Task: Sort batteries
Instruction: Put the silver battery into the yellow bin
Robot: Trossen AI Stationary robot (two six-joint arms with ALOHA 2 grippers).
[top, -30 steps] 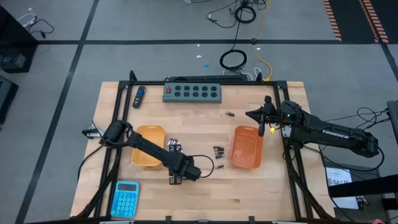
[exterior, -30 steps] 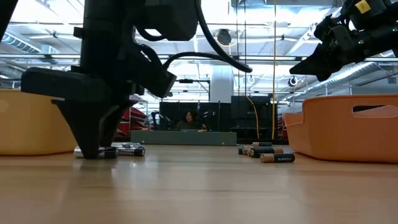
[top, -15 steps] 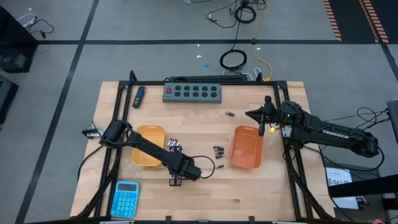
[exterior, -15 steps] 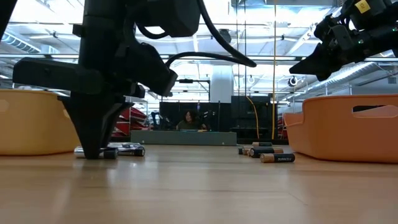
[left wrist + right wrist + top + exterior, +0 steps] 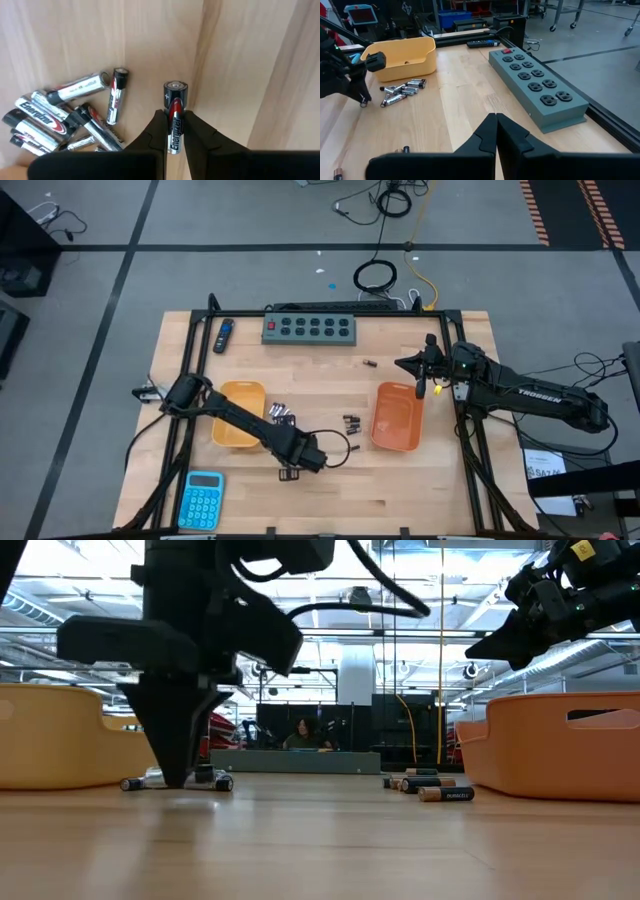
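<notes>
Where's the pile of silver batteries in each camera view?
High: pile just right of the yellow bin.
Low: at left, behind the left gripper.
Left wrist: lower left.
Right wrist: at left, before the bin.
Shared landmark: the left gripper, gripping one battery beside the pile.

two dark, near-black arms are seen, built of rounded joint housings and slim links. white "trossen" lettering is carried on the right arm [image 5: 530, 395], at 3 o'clock on the table. a small yellow tag is seen near the right gripper [image 5: 411, 364]. a black cable loops off the left arm [image 5: 240, 420] near its wrist. each gripper's fingers are matte black, angular, tapering to narrow tips.
</notes>
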